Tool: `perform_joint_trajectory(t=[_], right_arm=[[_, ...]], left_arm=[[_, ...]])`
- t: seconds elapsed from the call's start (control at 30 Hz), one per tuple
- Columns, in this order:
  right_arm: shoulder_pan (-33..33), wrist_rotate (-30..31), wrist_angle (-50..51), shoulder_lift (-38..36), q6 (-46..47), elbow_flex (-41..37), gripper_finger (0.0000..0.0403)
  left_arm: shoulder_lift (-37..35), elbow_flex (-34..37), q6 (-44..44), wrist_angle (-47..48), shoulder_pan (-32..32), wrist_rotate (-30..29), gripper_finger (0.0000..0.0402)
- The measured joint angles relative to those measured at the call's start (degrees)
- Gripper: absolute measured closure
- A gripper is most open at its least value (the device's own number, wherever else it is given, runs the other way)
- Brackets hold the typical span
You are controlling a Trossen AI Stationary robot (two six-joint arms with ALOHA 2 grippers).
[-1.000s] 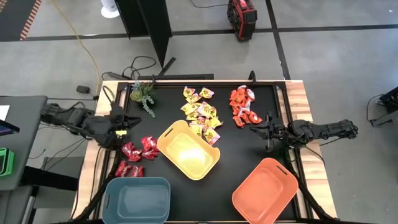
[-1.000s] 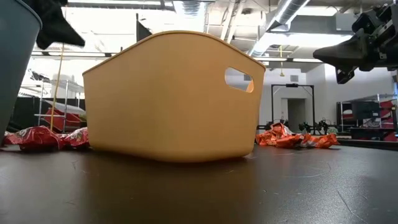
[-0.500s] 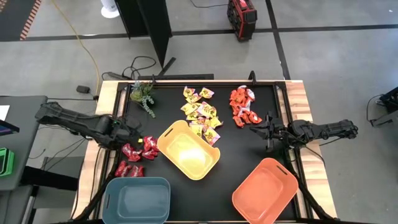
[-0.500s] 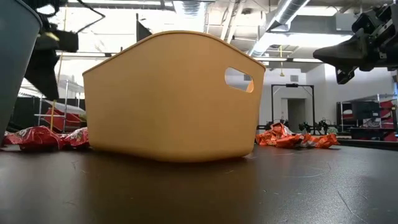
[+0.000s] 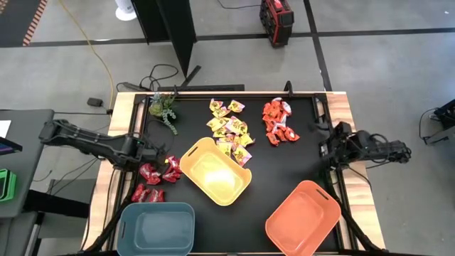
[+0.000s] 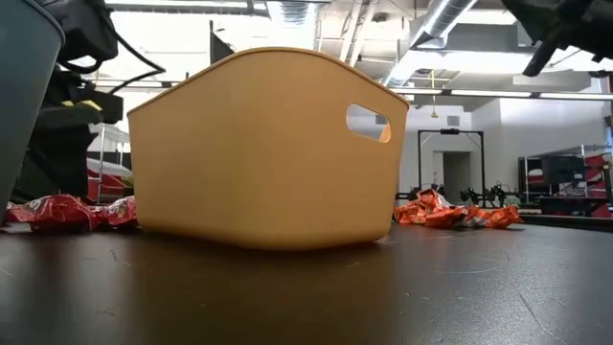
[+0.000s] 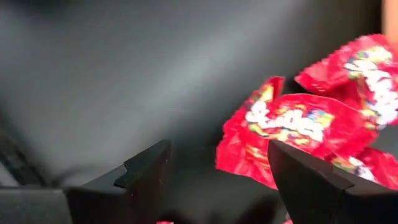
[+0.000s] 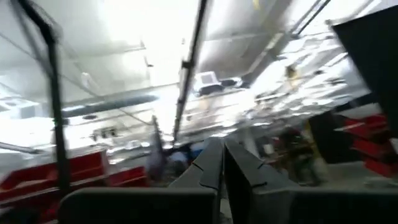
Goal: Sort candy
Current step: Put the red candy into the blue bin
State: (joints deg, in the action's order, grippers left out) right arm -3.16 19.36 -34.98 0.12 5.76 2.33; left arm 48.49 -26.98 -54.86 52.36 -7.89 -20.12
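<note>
- Left gripper point(image 5: 151, 158) — fingers spread, holding nothing — sits left of centre in the high view, just beside the red candy point(image 5: 161, 169).
- In the left wrist view the red packs point(image 7: 298, 127) lie just past the open fingers point(image 7: 146, 171).
- More red candy point(image 5: 147, 193) lies lower left, above the blue-grey bin point(image 5: 157, 227).
- Yellow candy point(image 5: 230, 128) and orange-red candy point(image 5: 277, 121) lie upper centre, behind the yellow bin point(image 5: 215, 171).
- Right gripper point(image 5: 330, 142) — fingers closed, empty — is at the right edge.
</note>
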Motion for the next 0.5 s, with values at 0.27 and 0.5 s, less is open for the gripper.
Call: perform_joint_trajectory(t=[0.27,0.5], right_arm=[[7.9,0.2,8.1,2.1,3.3,1.4,0.0367],[11.5,0.2,12.7,4.2,7.6,1.4,0.0367]], left_arm=[[0.4,0.0,-0.5,-1.4,2.3,1.9,0.0139],[0.4,0.1,-0.2,-2.7,2.3,3.2,0.0139]])
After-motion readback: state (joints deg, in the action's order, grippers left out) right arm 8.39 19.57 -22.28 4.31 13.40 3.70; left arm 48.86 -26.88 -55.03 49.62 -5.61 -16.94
